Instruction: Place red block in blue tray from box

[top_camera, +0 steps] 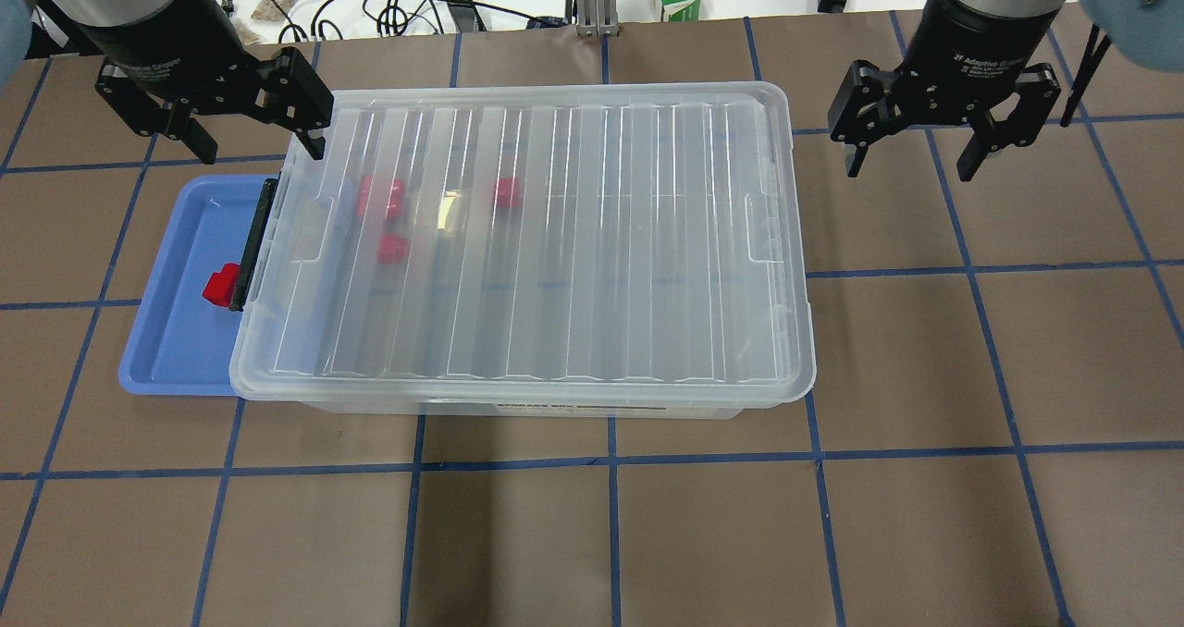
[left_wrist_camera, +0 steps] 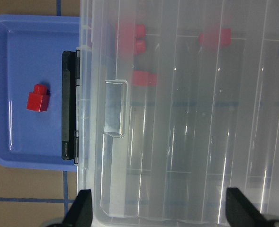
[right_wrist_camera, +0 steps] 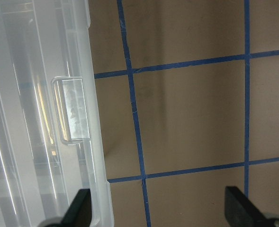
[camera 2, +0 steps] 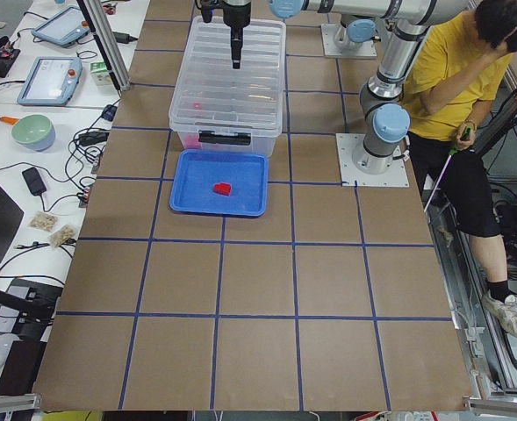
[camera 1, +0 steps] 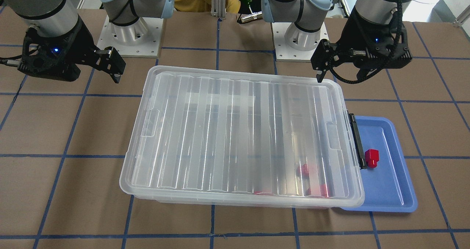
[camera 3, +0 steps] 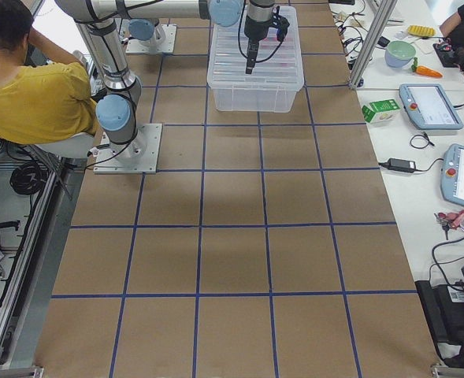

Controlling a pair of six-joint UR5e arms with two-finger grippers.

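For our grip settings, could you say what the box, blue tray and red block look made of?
The box: clear, glossy plastic, apparently; blocks show through its ribbed lid. The blue tray: opaque blue plastic, probably, smooth with a moulded rim. The red block: likely hard, shiny plastic.

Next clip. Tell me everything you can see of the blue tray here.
The blue tray is a shallow rectangle of glossy blue plastic with rounded corners and a raised rim. It lies flat on the brown table at a short end of the box, on the robot's left. Seen from above, the box's lid edge hides the rim on that side, so whether the two touch cannot be told. One red block lies in it, near the middle.
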